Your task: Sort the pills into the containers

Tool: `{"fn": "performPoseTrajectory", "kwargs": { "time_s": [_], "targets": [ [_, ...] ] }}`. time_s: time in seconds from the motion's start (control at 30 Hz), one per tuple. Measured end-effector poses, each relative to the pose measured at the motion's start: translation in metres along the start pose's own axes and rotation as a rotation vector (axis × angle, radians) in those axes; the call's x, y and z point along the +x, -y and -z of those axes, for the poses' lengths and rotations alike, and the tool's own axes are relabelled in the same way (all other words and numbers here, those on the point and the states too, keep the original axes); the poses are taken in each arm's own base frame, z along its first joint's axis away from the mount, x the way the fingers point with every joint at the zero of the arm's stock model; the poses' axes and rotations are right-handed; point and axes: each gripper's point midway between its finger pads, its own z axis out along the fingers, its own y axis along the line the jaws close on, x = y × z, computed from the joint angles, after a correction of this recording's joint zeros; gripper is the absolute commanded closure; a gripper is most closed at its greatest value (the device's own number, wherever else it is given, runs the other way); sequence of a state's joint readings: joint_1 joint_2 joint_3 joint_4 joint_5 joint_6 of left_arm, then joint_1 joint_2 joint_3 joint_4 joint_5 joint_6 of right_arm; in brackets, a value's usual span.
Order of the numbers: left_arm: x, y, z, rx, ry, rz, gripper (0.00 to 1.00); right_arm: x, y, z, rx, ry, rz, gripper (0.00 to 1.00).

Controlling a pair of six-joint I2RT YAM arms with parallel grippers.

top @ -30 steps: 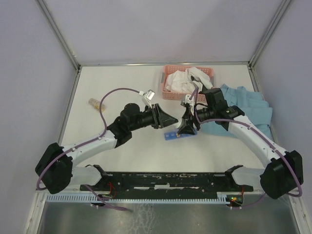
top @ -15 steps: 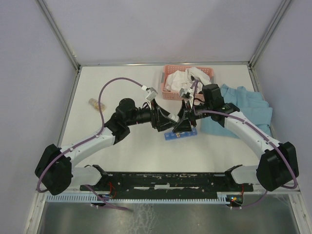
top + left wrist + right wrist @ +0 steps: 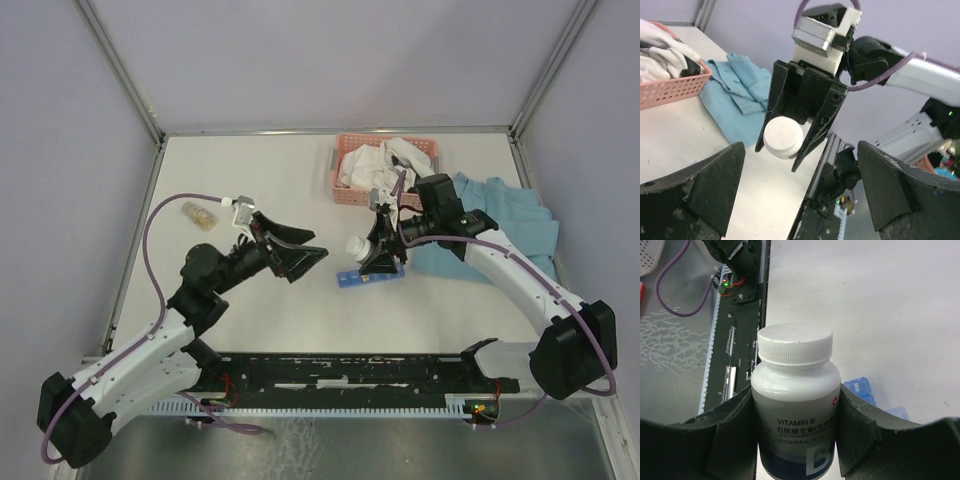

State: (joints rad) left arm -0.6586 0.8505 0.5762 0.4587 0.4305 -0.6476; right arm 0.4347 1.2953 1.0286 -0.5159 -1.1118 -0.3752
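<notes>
Now: right gripper (image 3: 374, 256) clamps the white bottle (image 3: 795, 405), left gripper (image 3: 304, 254) gapes

Start from the pink basket (image 3: 350, 195). From above, you see only a white cap just on its arm-base side. Your right wrist view adds the label, "VITAMIN B", and shows both fingers pressed to the bottle's sides. Left of the basket, the left jaws stand wide apart, holding nothing. The blue pill organiser (image 3: 366, 277) lies just beside the right gripper, also on the basket's arm-base side.

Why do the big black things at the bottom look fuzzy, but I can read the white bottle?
Left wrist view: that camera's own black fingers are very near the lens, so they look soft; the white bottle farther off is sharper. Right wrist view: its label is crisp. Top external view: even light, faint shadows.
</notes>
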Motion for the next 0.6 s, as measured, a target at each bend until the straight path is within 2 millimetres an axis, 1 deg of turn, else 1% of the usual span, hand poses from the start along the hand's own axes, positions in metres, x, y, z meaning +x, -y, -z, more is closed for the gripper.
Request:
{"fn": "performPoseTrajectory", "kwargs": {
  "time_s": [0.03,0.1,0.17,0.2,0.27,0.33,0.37,0.47,0.53,0.6],
  "targets": [
    [-0.003,0.001,0.008,-0.013,0.045,0.029,0.00,0.001,0.001,0.001,0.013,-0.007,0.013,0.99],
    [-0.004,-0.003,0.018,-0.043,0.105,0.094,0.00,0.003,0.004,0.003,0.043,-0.024,0.049,0.99],
    [-0.007,-0.010,0.022,-0.087,0.159,0.185,0.01,0.002,0.009,0.007,0.095,-0.046,0.109,0.99],
    [-0.010,-0.015,0.021,-0.116,0.182,0.240,0.00,0.002,0.013,0.009,0.135,-0.060,0.152,0.99],
    [-0.007,-0.023,0.015,-0.177,0.180,0.321,0.00,0.002,0.017,0.013,0.195,-0.086,0.225,0.99],
    [-0.002,-0.028,0.003,-0.258,0.156,0.393,0.02,0.003,0.023,0.017,0.265,-0.122,0.295,0.99],
    [0.002,-0.029,-0.004,-0.295,0.139,0.419,0.03,0.002,0.023,0.016,0.278,-0.137,0.323,0.99],
    [0.010,-0.026,-0.020,-0.389,0.104,0.476,0.04,0.004,0.032,0.015,0.339,-0.186,0.392,0.99],
    [0.012,-0.024,-0.029,-0.440,0.096,0.496,0.04,0.007,0.036,0.013,0.363,-0.215,0.418,0.99],
    [0.016,-0.028,-0.034,-0.487,0.094,0.509,0.05,0.008,0.038,0.013,0.383,-0.237,0.439,0.99]
  ]
}}
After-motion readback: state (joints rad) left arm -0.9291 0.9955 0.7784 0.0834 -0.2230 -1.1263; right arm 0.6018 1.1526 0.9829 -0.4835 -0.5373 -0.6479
